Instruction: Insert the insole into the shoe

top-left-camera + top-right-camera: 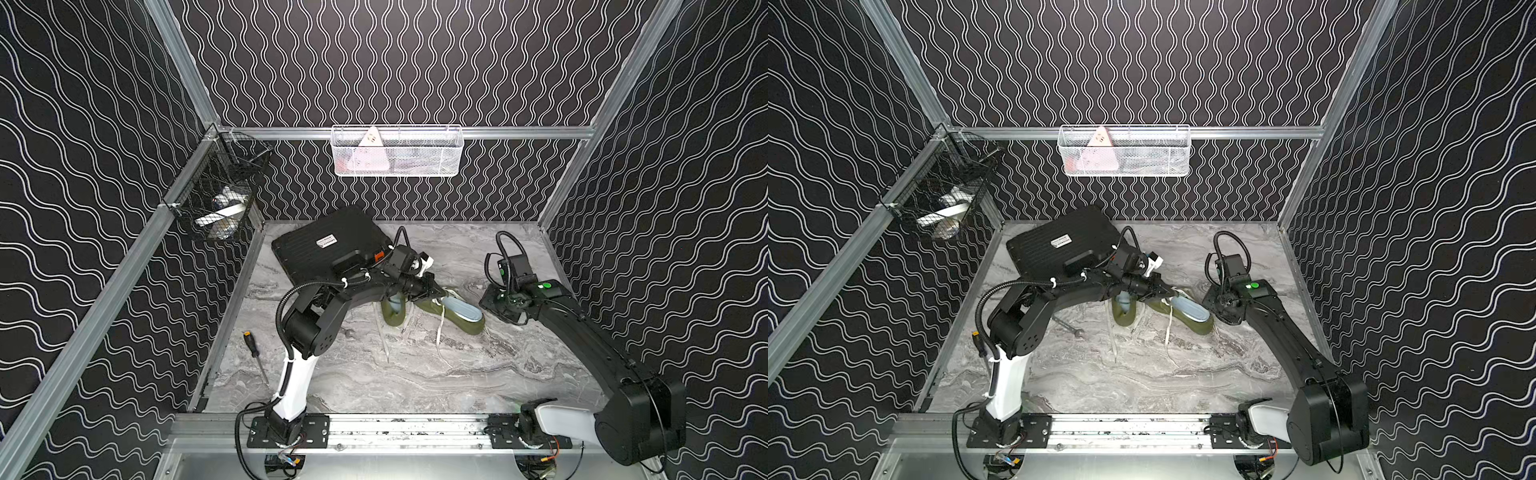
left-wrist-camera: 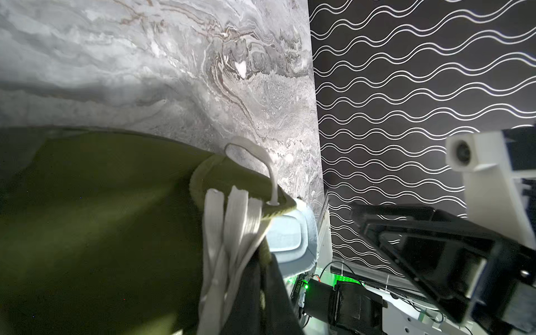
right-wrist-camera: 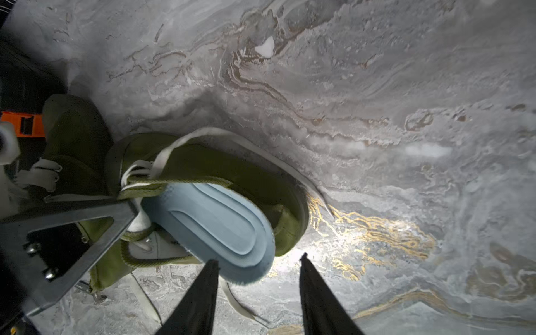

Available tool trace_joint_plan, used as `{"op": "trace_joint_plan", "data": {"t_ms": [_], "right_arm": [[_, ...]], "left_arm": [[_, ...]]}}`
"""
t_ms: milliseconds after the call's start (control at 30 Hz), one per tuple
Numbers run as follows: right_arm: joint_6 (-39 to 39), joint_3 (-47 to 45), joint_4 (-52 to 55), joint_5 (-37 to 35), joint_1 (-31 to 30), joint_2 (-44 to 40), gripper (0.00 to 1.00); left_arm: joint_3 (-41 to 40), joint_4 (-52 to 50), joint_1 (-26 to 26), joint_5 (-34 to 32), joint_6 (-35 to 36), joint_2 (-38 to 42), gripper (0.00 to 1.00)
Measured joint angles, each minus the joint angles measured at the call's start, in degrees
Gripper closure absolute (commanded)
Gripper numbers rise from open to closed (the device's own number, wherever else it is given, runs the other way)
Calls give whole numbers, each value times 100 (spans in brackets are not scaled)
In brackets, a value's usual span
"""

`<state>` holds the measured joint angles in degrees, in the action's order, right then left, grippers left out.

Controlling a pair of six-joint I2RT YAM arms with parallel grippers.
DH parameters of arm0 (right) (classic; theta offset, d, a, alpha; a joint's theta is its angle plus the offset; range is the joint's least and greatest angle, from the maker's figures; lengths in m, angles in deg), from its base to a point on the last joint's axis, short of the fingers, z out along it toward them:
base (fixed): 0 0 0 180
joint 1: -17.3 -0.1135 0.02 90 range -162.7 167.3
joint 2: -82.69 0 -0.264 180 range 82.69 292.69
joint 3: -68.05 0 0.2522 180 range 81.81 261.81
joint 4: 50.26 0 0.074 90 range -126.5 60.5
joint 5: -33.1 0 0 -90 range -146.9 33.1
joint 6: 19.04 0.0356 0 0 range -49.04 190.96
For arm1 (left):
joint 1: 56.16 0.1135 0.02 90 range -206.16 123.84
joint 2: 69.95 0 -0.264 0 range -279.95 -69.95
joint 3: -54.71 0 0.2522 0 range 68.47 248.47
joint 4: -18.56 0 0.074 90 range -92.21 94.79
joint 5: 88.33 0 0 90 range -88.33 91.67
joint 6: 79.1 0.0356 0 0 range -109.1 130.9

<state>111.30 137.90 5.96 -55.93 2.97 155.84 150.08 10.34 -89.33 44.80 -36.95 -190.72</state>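
Gray marbled tabletop (image 1: 374,374) under both grippers, boxed in by black walls w/ white wavy lines (image 1: 395,62) on an alu frame. L gripper (image 1: 436,291): jaws together, pinched on olive shoe (image 3: 232,162) at the lace edge. White laces (image 1: 438,332) lie loose on the marble below those jaws. Light-blue insole (image 3: 214,223) is partly in the shoe, w/ its heel end sticking out towards R gripper (image 3: 258,259). R jaws are apart w/ nothing clamped; the insole rim is just beside one fingertip (image 3: 200,293). Black case (image 1: 332,245) lies behind L jaws. Screwdriver (image 1: 255,355) is well apart from both. White mesh basket (image 1: 397,151) hangs on the back rail and black wire basket (image 1: 216,195) at the corner, both well above the jaws.
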Motion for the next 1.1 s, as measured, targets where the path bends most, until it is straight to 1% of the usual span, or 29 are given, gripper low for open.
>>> {"op": "trace_joint_plan", "data": {"t_ms": [333,567,767,867,967,1100], "right_arm": [[664,-632,-444,367,168,-138,61],[807,-903,-835,693,234,-61,64],[826,-922,-1113,898,254,151,64],[826,-977,-1224,964,275,214,66],[826,-1019,-1314,1032,275,295,72],[804,-1023,-1401,1137,275,387,90]], "left_arm": [[-79,4,-20,2,37,20,100],[-94,20,-20,20,48,20,100],[-59,17,-20,22,48,2,100],[-50,17,-20,28,48,-4,100],[-50,17,-20,39,48,-9,100],[-52,17,-20,42,48,-9,100]]}}
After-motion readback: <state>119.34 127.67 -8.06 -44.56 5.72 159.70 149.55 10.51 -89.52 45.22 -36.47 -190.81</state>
